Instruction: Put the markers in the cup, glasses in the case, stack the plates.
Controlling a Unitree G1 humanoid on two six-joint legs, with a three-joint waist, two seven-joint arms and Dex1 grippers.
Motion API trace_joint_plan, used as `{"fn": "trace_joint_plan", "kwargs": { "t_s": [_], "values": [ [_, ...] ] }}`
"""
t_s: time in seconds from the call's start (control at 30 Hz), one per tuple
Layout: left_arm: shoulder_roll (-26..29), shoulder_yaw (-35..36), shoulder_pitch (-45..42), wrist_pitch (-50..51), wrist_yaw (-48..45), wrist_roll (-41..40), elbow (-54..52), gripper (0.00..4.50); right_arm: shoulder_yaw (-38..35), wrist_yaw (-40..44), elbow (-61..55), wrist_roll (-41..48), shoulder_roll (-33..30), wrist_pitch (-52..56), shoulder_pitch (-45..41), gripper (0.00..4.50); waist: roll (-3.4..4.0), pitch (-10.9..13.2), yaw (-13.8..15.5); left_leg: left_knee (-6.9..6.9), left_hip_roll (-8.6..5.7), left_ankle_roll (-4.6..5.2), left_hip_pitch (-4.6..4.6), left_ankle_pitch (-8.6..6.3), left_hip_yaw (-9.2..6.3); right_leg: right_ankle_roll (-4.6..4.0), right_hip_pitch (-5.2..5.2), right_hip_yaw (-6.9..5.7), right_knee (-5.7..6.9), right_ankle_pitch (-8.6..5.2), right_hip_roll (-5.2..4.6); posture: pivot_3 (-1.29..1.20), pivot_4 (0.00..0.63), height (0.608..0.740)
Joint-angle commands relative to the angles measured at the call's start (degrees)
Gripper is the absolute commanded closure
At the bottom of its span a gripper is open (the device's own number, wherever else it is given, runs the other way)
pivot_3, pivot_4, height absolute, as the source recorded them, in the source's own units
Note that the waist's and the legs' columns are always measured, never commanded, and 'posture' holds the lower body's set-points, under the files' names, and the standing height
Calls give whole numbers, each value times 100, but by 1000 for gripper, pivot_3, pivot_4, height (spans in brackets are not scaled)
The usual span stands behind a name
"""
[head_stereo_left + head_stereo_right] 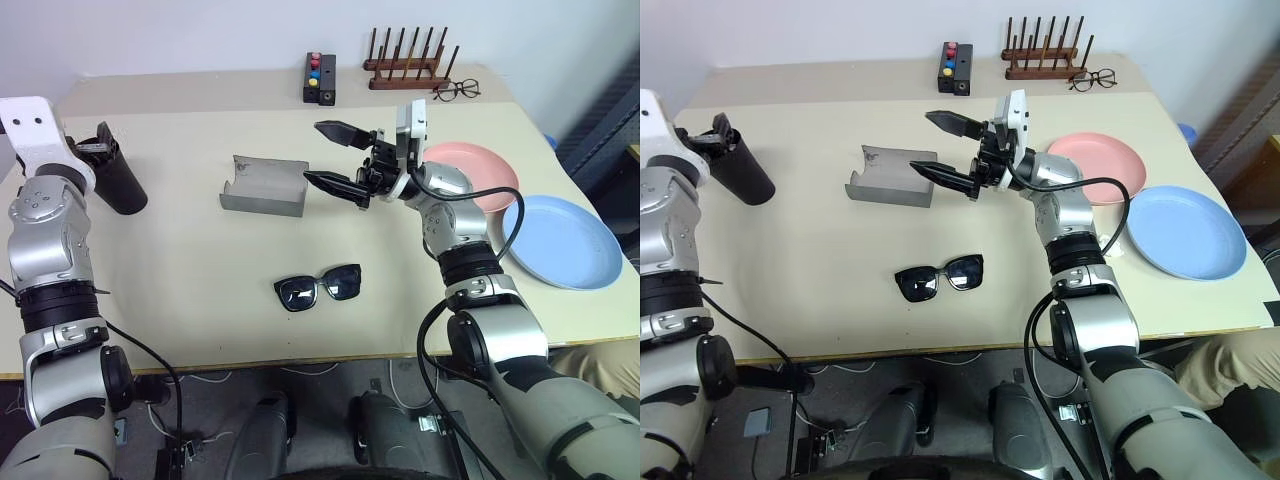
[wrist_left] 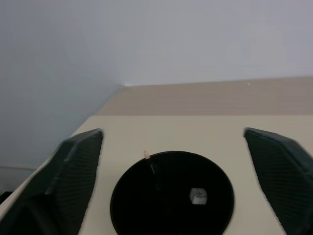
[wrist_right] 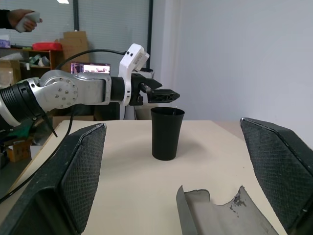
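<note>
My two head views look forward and down over the table [image 1: 200, 300] from close above, sharing nearly the same scene. My left wrist view sits right over the cup [image 2: 172, 193], looking into its mouth. My right wrist view looks level across the tabletop, sharing that cup and catching the case [image 3: 220, 218].

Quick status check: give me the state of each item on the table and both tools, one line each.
cup: upright, a marker tip shows inside at its rim
case: open, nothing in it
sunglasses: folded, on the table, outside the case
pink plate: flat, not stacked
blue plate: flat, beside the pink one
left tool: open above the cup
right tool: open, holding nothing, over the table by the case
</note>
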Motion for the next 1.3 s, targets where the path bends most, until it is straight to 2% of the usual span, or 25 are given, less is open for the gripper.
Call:
{"fn": "trace_joint_plan", "kwargs": {
  "t_s": [0.03,0.17,0.3,0.4,0.47,0.57,0.63,0.73,0.9,1.13,1.3],
  "values": [
    [-9,133,-127,-195,-164,-245,-349,17,-99,-11,-237,87,-21,-48,-135,0,0,0,3,0,0,0,0,0,0,0,0,0,0,0,0,0,150,740],
    [-153,103,-386,158,-708,-868,-709,17,-82,-48,-233,22,-108,-26,-106,0,0,0,25,1,0,0,-2,0,0,0,0,0,-2,0,-1,0,150,740],
    [123,-674,-366,858,-2410,-1435,-1306,17,-11,-40,-354,-51,-241,69,34,0,0,0,62,2,-2,-9,-8,5,0,0,-1,0,-5,0,-2,0,150,740],
    [528,-1409,-267,1006,-3773,-1483,-1425,17,18,-44,-565,-70,-343,165,205,0,2,1,75,-1,-2,-22,-8,13,1,0,-2,0,-6,0,1,0,150,740],
    [741,-1878,-396,821,-4653,-1344,-1072,17,33,-94,-733,-69,-394,227,324,0,5,2,82,-3,-2,-23,-7,13,3,-1,-1,1,-6,0,2,0,150,740],
    [995,-3000,-1021,-242,-6225,-447,280,17,29,-245,-1136,-51,-462,363,600,0,5,3,92,-4,0,-26,-6,16,3,-2,-1,0,-6,-1,11,0,150,740],
    [973,-3384,-1476,-824,-6812,-57,1126,17,42,-334,-1336,-42,-477,433,725,0,6,3,100,-4,-2,-25,-6,16,5,-3,-1,-1,-6,-1,14,0,150,740],
    [785,-3937,-2430,-1895,-6922,858,2757,17,38,-495,-1666,-23,-502,516,934,0,4,4,104,0,-3,-3,-10,4,8,-2,-2,-1,-8,-1,15,0,150,740],
    [395,-4409,-3431,-2986,-6521,1888,4460,17,17,-726,-2103,15,-567,661,1234,0,2,5,107,5,-5,6,-13,-1,8,2,-1,-3,-9,-3,12,0,150,740],
    [-69,-4689,-3730,-3545,-6275,2698,5292,17,-11,-945,-2498,56,-682,828,1458,0,0,7,86,6,-6,9,-15,-3,8,6,-4,-3,-6,-5,10,0,150,740],
    [-203,-4928,-3729,-3630,-5608,3344,5513,17,-42,-1077,-2666,96,-754,882,1546,0,0,7,91,5,-5,9,-17,-3,7,6,-8,-3,-4,-5,10,0,150,740]
  ]
}}
